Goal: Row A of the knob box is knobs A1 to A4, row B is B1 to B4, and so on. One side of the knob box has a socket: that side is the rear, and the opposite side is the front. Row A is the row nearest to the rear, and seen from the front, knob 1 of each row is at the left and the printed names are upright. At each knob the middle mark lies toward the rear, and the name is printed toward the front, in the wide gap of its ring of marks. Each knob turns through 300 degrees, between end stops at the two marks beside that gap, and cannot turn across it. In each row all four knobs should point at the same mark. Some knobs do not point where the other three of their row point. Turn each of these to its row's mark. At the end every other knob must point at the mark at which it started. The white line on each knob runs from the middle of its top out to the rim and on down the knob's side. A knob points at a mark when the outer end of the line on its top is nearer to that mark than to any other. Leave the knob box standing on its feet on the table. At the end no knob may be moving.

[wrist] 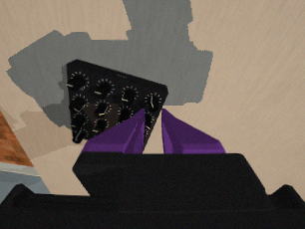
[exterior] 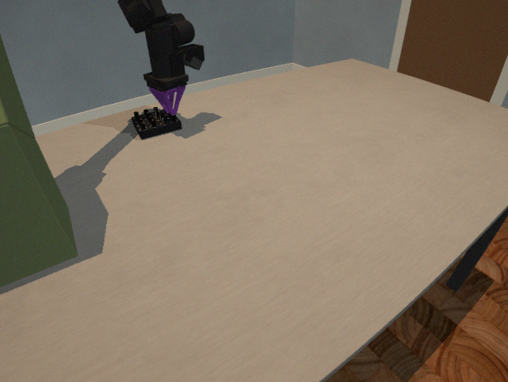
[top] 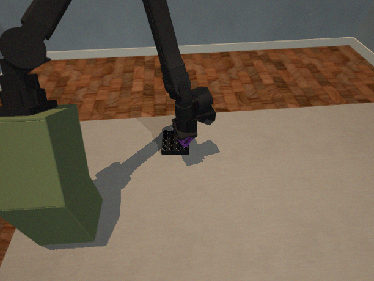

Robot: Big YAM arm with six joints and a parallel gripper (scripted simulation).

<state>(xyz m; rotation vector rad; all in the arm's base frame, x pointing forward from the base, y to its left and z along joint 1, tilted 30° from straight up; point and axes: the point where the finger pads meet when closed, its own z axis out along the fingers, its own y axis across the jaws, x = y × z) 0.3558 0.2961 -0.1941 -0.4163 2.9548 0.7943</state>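
The flat black rectangular knob box [top: 175, 152] [exterior: 159, 132] [wrist: 118, 75] rests on the pale beige tabletop [top: 244, 195] [exterior: 266, 216] [wrist: 259, 60]. The claw with purple tapered fingers [top: 186, 146] [exterior: 173, 114] points down over one side of the box. Fingertips stand slightly apart; whether a knob sits between them, cannot tell. Wrist view: white lines visible on several black round knobs.

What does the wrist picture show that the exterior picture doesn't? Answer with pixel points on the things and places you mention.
Only the wrist view: white lines on top of some knobs [wrist: 104, 90] and the mark rings around them, seen close from above.

Only the exterior view: a brown door [exterior: 452, 46] and a dark table leg [exterior: 477, 249].

Both: the black knob box [exterior: 159, 132] [wrist: 120, 80], the claw [exterior: 173, 114] [wrist: 152, 114] with purple fingers, and the table [exterior: 290, 187] [wrist: 254, 65].
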